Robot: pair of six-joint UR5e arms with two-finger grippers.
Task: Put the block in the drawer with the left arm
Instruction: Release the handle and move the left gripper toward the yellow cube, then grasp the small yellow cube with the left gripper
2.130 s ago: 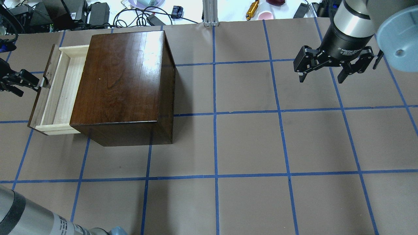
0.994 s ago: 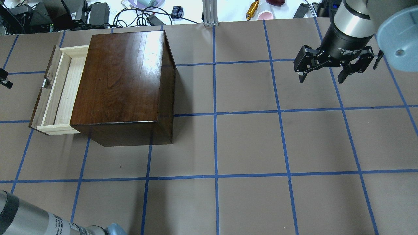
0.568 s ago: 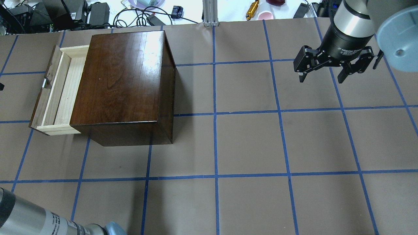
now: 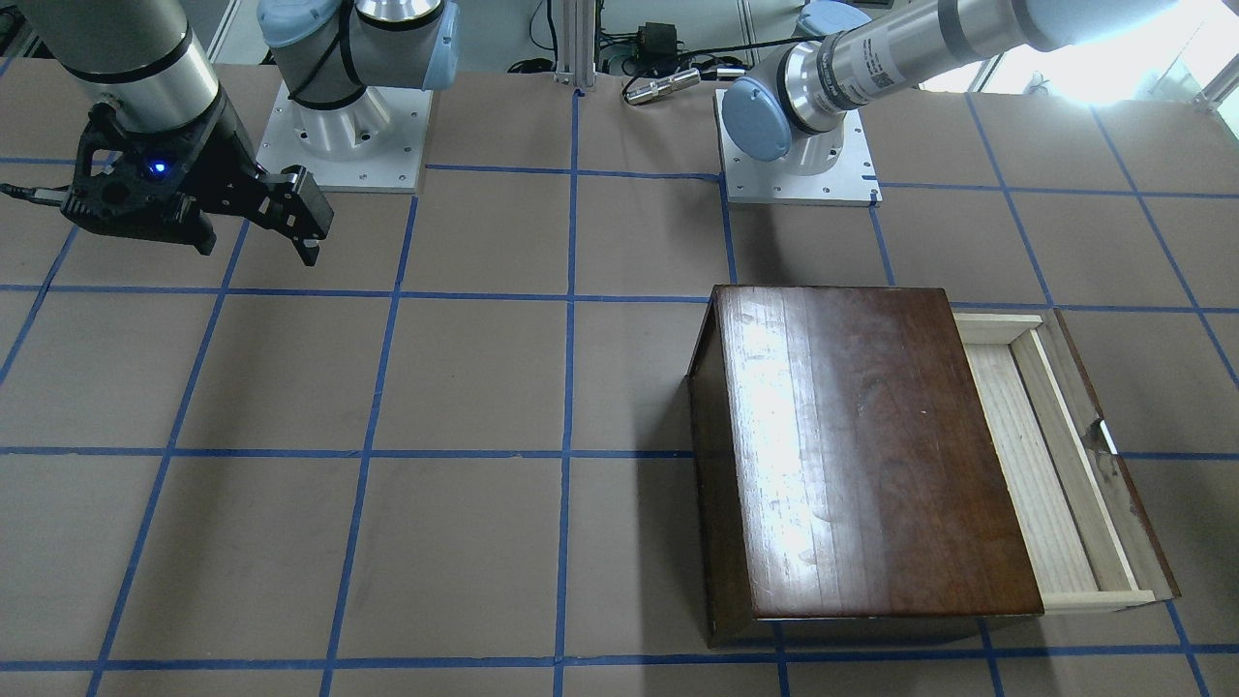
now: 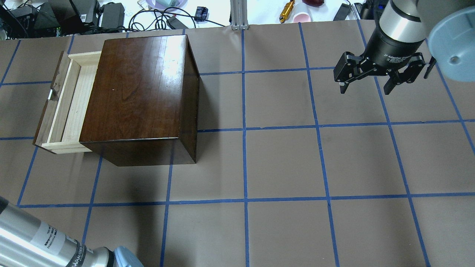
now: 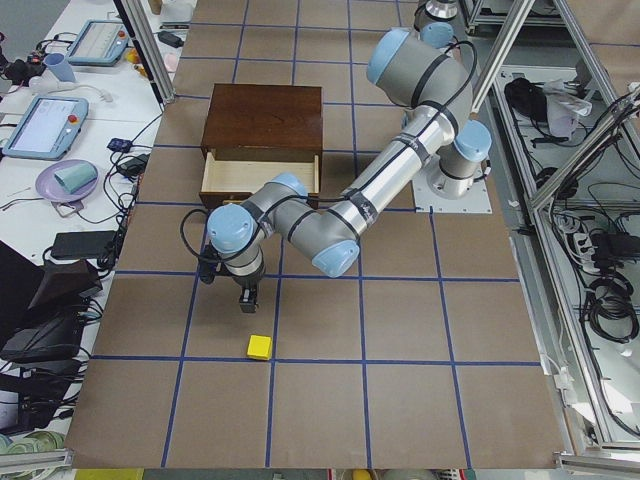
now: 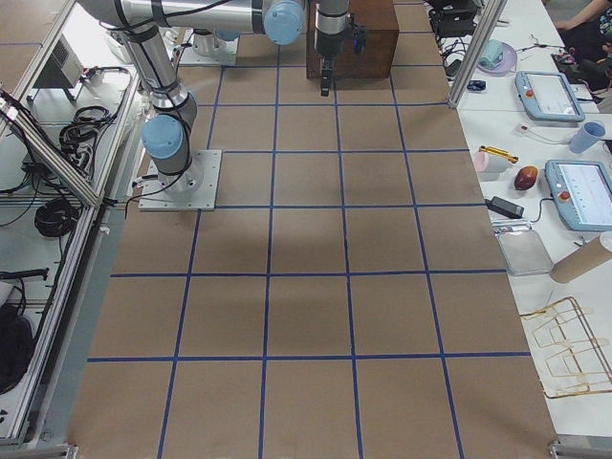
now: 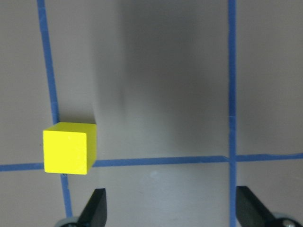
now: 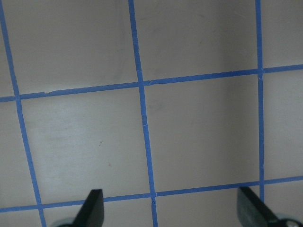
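Noted a glossy dark-brown wooden box (image 5: 141,92) standing on the brown table (image 5: 282,163) gridded with blue tape lines. Found its shallow pale unfinished-wood drawer (image 5: 79,100), fitted with a dark brown front panel, drawn partly out of the box on the side toward the robot's left. Recorded only bare pale floor boards in the exposed portion; could not inspect the remainder, hidden under the box top. Located the small bright yellow cube-shaped block (image 6: 259,347) outside the drawer, resting on the table at a crossing of tape lines, well apart from the box. Observed the black two-finger left gripper (image 6: 245,298) poised above the table near the block, between block and drawer in the left side view. Confirmed from the left wrist view a wide spread of the fingers with nothing gripped. Logged the block as ahead of one fingertip (image 8: 97,208), off to the side of the gap, untouched. Observed the black right gripper (image 5: 365,87) hanging above the table far across from the box, likewise spread wide and carrying nothing.
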